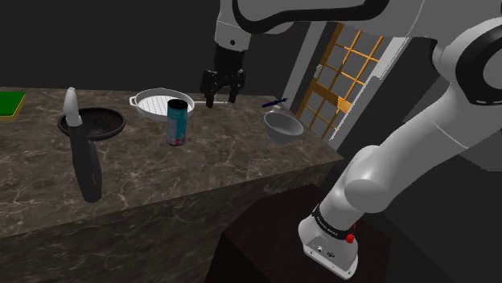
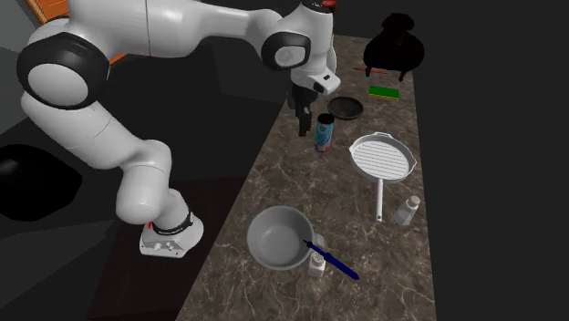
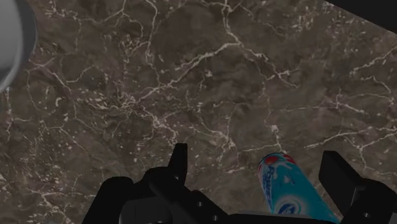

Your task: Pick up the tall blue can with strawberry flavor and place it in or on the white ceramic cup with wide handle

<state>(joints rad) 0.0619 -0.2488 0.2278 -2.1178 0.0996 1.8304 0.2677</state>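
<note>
Blue can [image 1: 178, 121] near grill pan

Veined brown marble counter [image 1: 201, 169], glossy can [image 1: 177, 122]

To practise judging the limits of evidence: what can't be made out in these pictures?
- Can: wrist view, top cut off by the frame edge; flavour print too small to read.
- Grey cup: handle indiscernible in both exterior views.
- Pale object: wrist view, cut by the frame edge; identity unclear.
</note>
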